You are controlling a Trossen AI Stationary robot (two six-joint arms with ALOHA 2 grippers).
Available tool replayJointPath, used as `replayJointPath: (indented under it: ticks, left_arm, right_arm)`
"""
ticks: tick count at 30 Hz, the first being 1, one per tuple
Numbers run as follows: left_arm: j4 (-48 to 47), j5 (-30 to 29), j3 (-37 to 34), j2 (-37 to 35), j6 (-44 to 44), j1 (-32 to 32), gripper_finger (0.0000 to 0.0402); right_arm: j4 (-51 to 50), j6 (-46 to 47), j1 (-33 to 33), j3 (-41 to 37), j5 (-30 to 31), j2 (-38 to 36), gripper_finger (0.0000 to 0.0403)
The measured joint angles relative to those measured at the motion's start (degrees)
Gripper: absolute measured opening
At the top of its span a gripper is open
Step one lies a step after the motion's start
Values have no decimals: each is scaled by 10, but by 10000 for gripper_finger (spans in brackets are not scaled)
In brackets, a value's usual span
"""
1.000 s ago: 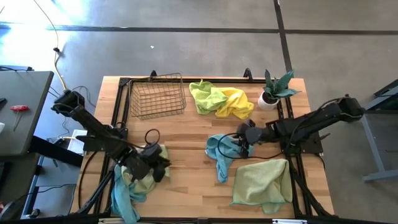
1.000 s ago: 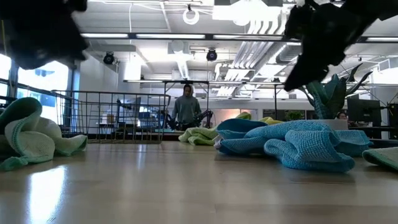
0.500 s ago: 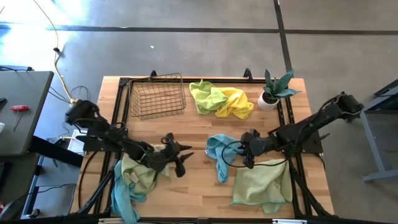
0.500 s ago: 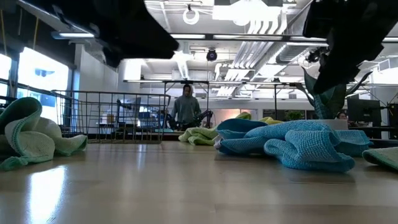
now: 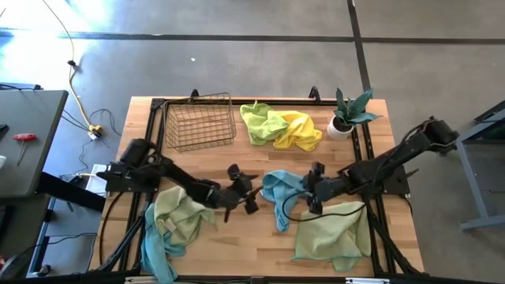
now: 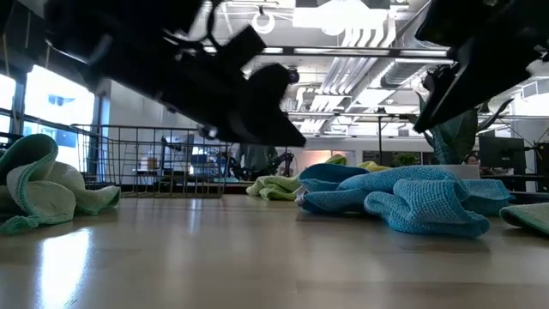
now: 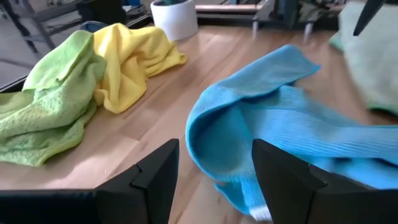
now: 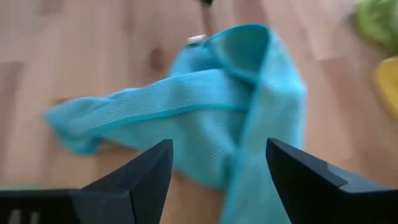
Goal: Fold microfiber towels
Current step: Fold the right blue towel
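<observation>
Blue, crumpled, the microfiber towel point(image 5: 278, 196) lay mid-table, toward the right edge. The left gripper point(image 5: 243, 197) and right gripper point(image 5: 313, 189) flanked it, both spread wide and empty. Pickup seemed in hand; next, each needed a corner to pinch.

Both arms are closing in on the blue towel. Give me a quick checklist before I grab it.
1. Left tool open: ok, its fingers stand apart in the left wrist view.
2. Right tool open: ok.
3. Both tools empty: ok, nothing between the fingers.
4. Blue towel between the two tools: ok.
5. Blue towel flat: not ok, crumpled.
6. Clear of the yellow towel and the potted plant: ok, both lie farther back.
</observation>
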Motion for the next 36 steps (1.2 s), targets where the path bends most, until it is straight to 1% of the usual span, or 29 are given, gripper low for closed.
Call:
replayJointPath:
  ticks: [2,4,7,9,12,16,20,23,25,28,32,36]
  left_arm:
    - [-3,0,18,19,1,8,193]
    - [-4,-4,26,34,-8,17,191]
    - [-5,-15,32,51,-37,31,188]
    - [-11,-15,31,58,-62,42,187]
    - [-9,19,32,68,-104,56,186]
    - [-15,69,32,73,-130,69,186]
    - [-15,107,32,74,-138,77,186]
    - [-16,135,32,74,-138,80,182]
    - [-18,150,32,74,-138,82,170]
    - [-20,154,32,74,-139,81,139]
    - [-20,152,32,74,-140,81,80]
    - [-20,161,31,74,-151,81,18]
  right_arm:
    - [-10,-10,-7,0,25,13,254]
    - [-40,1,-10,0,41,25,254]
    - [-86,29,-13,0,50,46,254]
    - [-93,37,-13,0,48,60,254]
    - [-96,50,-11,0,42,73,254]
    - [-97,83,-10,0,21,78,254]
    - [-95,101,-5,0,2,76,254]
    - [-92,101,6,0,-2,76,254]
    - [-89,101,14,0,-2,76,254]
    - [-87,101,27,0,-3,76,254]
    - [-87,107,46,0,-1,76,254]
    - [-87,126,70,0,31,76,254]
